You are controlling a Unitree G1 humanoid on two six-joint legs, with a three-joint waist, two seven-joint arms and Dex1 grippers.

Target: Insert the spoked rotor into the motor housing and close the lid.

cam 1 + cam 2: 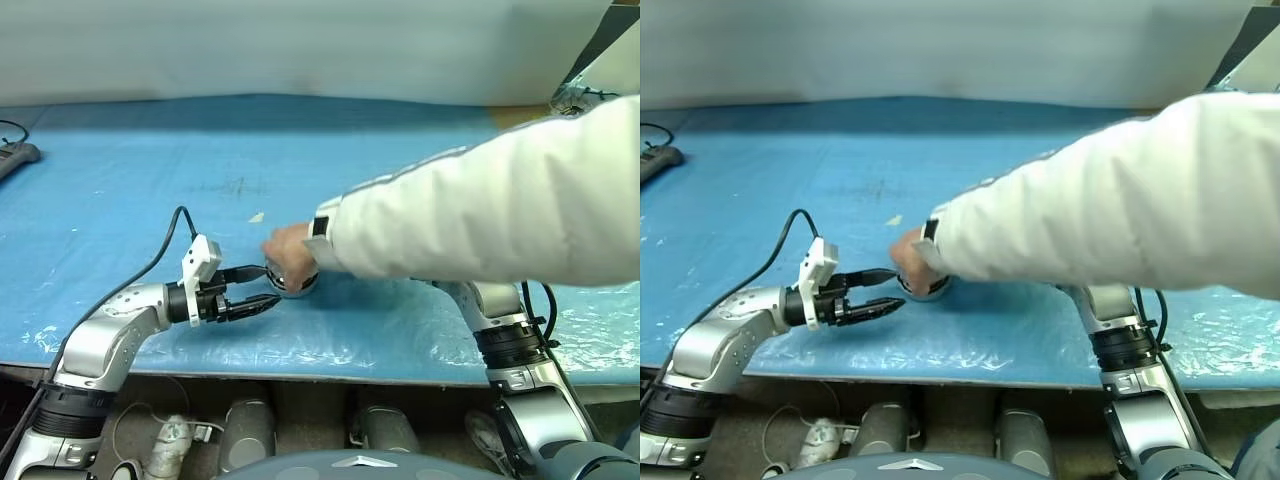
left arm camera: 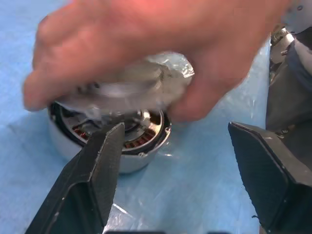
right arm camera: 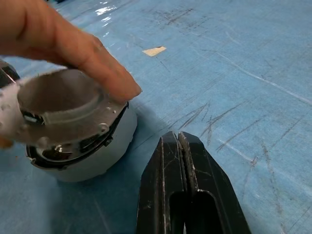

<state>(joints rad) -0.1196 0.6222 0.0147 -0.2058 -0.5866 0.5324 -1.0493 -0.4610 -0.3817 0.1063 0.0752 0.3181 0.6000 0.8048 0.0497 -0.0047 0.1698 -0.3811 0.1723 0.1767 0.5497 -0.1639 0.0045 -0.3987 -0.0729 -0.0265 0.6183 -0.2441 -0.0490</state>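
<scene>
Blue table (image 1: 120, 200). Person's hand (image 1: 288, 255) on motor housing (image 3: 92, 156), lid (image 3: 63, 114) not shut. Left gripper (image 1: 262, 290) wide apart, empty. Right gripper (image 3: 181, 146) pinched tight, empty.

A robot test bench in a lab or workshop: a scratched blue plastic-covered tabletop (image 1: 120, 200), a plain white backdrop sheet (image 1: 300, 45), a black cable (image 1: 150, 265).

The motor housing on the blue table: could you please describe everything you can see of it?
The motor housing is a squat round silver-grey metal cup standing upright on the blue table. Copper-coloured windings show inside its dark rim. A person's hand reaches over it from above, holding a shiny round part at its open top. The left claw stands open beside it, not touching.
</scene>
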